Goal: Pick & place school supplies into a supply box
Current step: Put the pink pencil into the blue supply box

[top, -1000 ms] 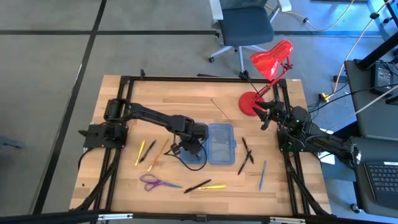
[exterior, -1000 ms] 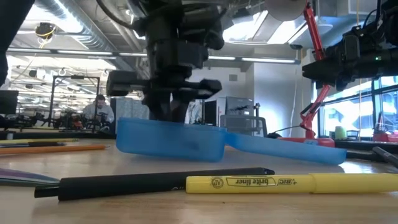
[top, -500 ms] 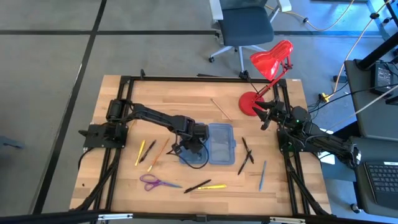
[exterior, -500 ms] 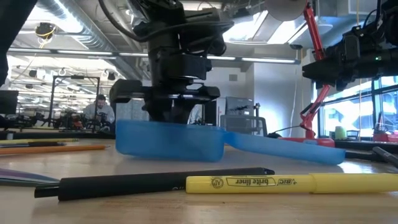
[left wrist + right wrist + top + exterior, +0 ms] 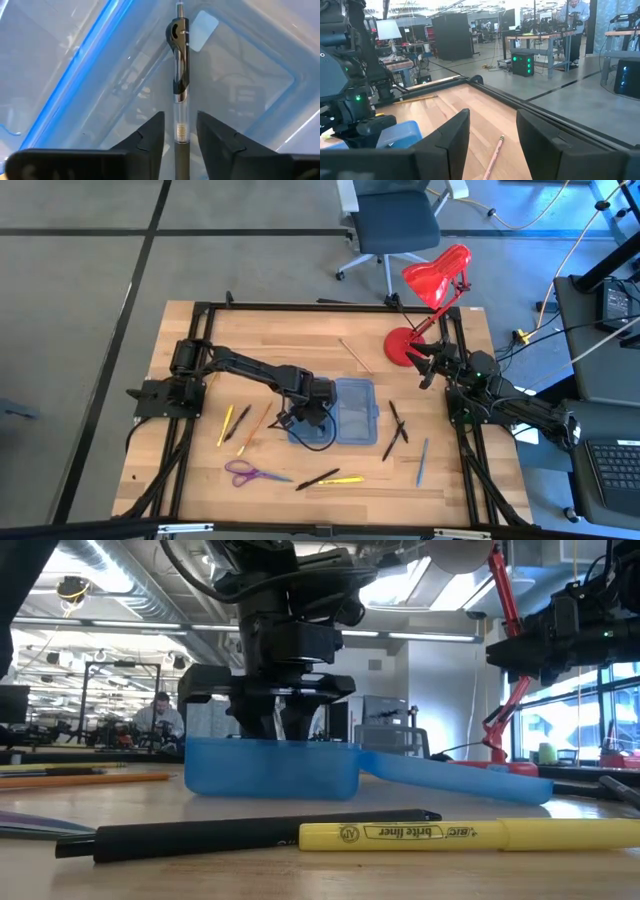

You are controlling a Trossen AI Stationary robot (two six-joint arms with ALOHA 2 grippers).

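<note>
— Left hand (image 5: 281,725)?
— Low over the left half of the translucent blue plastic pencil case (image 5: 355,410), fingertips down inside the rim in the low view. Fingers (image 5: 150,137) partly spread, one on each side of a clear-barrelled pen with a black clip (image 5: 180,75), a slim gap showing on both sides. No grip on it.

— And the pen itself?
— Inside that half of the case, lengthwise between the fingers. Resting on the case floor or just above it: cannot tell.

— Case position?
— Lying open near the middle of the wooden tabletop (image 5: 270,340), both halves flat, side by side.

— Right hand (image 5: 428,365)?
— Raised at the tabletop's right edge, just beside the base of the red desk lamp (image 5: 435,275). Fingers (image 5: 452,137) partly open, holding nothing.

— Rest of the supplies?
— All out on the tabletop. Left of the case: a yellow pencil (image 5: 225,424), a black pen (image 5: 238,423) and an orange pencil (image 5: 255,427), close together. Near the front edge: purple-handled scissors (image 5: 248,473), then another black pen (image 5: 318,479) end to end with a yellow highlighter (image 5: 345,479). Right of the case: two crossed black pens (image 5: 397,423) and a thin blue pen (image 5: 422,461). Behind the case, well apart: a wood-coloured pencil (image 5: 355,355).
</note>
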